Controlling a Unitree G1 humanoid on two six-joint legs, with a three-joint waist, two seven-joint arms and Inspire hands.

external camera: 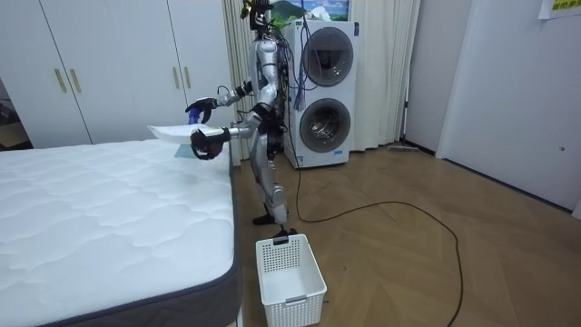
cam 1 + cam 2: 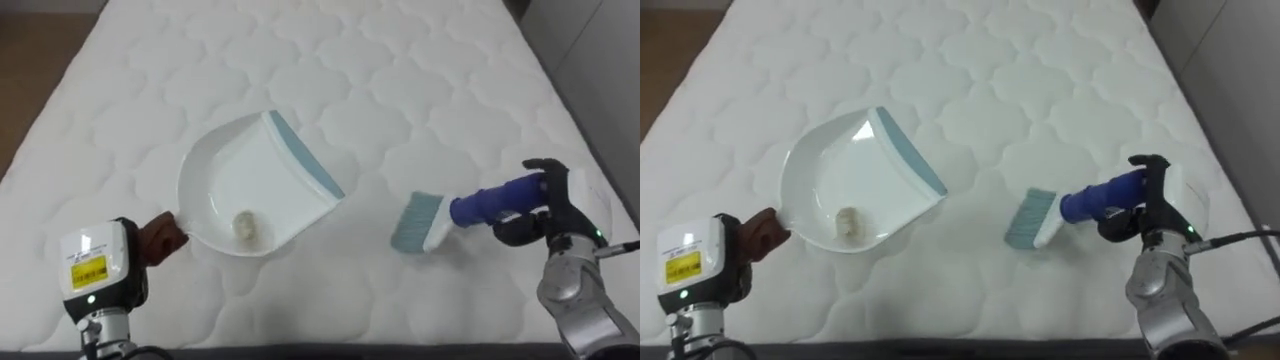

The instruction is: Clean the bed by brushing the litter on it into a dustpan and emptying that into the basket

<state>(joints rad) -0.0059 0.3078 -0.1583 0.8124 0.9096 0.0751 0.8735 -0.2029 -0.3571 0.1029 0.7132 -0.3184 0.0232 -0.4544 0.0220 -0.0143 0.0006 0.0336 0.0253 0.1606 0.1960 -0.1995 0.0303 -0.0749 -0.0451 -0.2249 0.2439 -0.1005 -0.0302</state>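
Left hand (image 2: 140,250), at the lower left of the eye views, is closed round the brown handle (image 2: 165,237) of a white dustpan (image 2: 250,175), though the wrist hides most of its fingers. The pan has a grey-blue lip that points up and to the right, and a small pale scrap (image 2: 243,226) lies in its bowl near the handle. Right hand (image 2: 548,205), at the right edge, is curled round the blue handle of a brush (image 2: 440,215). The brush's white head and teal bristles point left, toward the pan's lip but apart from it. Whether the bristles touch the bed (image 2: 400,80) cannot be told. In the room view the robot stands upright at the end of the bed, both arms held out over the mattress, with stacked washers (image 1: 322,91) behind it and a white basket (image 1: 290,277) on the floor by the bed's near corner.
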